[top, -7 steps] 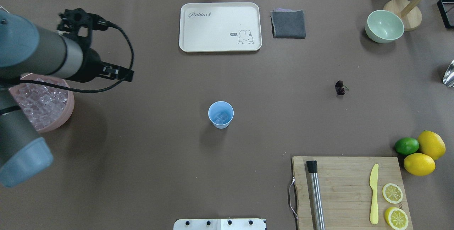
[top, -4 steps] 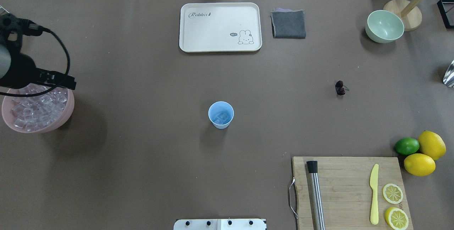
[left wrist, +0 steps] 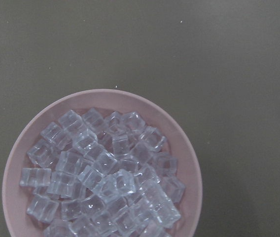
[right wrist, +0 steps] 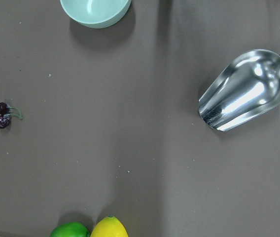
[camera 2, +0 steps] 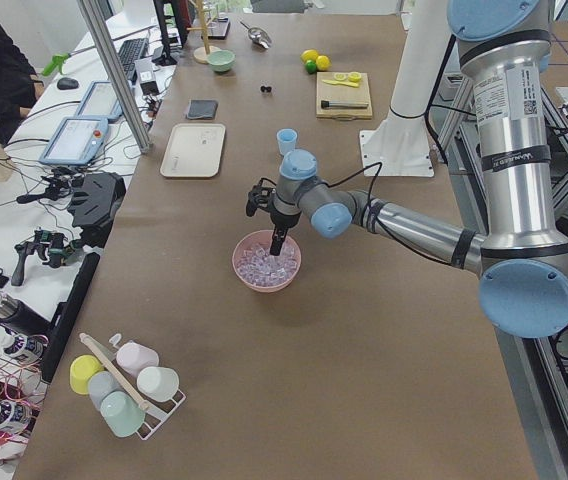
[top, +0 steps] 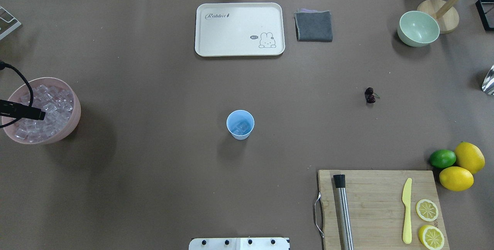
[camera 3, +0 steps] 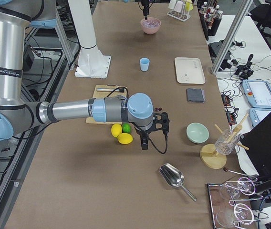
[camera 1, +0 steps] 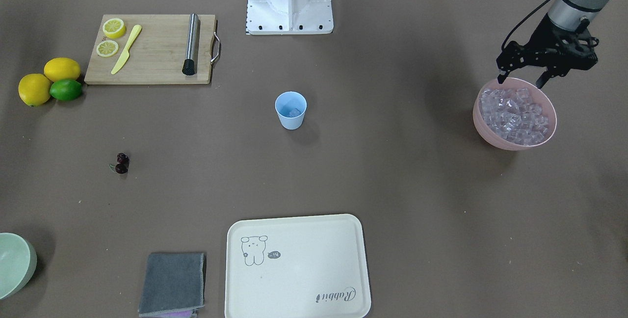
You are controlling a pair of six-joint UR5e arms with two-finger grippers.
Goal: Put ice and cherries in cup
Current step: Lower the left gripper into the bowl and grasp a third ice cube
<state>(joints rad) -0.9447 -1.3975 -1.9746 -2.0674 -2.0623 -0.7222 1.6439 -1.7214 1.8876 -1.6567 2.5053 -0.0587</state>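
Fingers of the left gripper (camera 1: 520,82) stand spread wide with nothing between them. In the front-facing view the gripper hangs at the 12 o'clock edge of the pink bowl (camera 1: 550,131). Its tips point down at the heaped ice (camera 1: 515,112), and they do not touch the cubes. The left wrist camera looks straight down on that heap, which fills the bowl.

The right gripper (camera 3: 148,138) shows only in the right side view, low over the table near the lemons (camera 3: 121,134), and it is wide open.

From overhead, the cup (top: 240,135) stands mid-table with a few cubes already inside. The bowl and left gripper are well apart from it at 9 o'clock. The cherries (top: 370,95) lie on the bare table at about 3 o'clock from the cup.

A second ago the left arm reached in over the table's left side, its gripper beyond the bowl toward the cup. It has since drawn back, so only one dark fingertip shows over the bowl. Cup and cherries lie as before.
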